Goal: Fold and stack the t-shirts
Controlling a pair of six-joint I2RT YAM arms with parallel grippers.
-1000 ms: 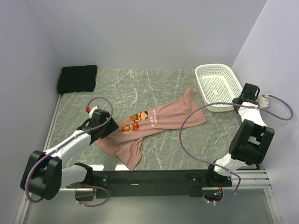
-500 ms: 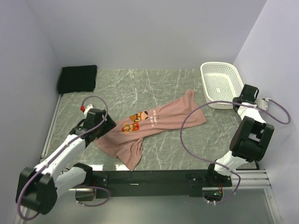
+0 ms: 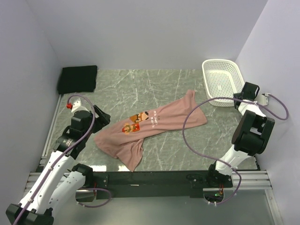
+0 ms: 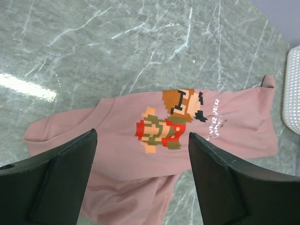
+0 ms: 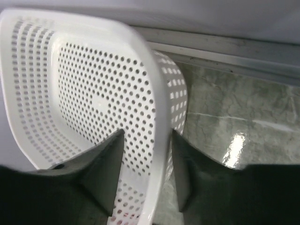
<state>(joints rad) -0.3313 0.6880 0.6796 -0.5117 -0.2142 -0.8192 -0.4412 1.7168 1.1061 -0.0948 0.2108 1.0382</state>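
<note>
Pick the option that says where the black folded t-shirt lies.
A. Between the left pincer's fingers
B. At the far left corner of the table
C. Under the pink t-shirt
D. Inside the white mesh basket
B: the black folded t-shirt lies alone at the far left corner of the table, apart from the pink t-shirt and the basket.

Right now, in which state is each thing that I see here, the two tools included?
pink t-shirt: unfolded, lying rumpled, print up, not held.
black t-shirt: folded, in the far left corner.
white basket: empty, at the far right.
left tool: open, empty, above the pink t-shirt.
right tool: astride the white basket's rim; grip unclear.
</note>
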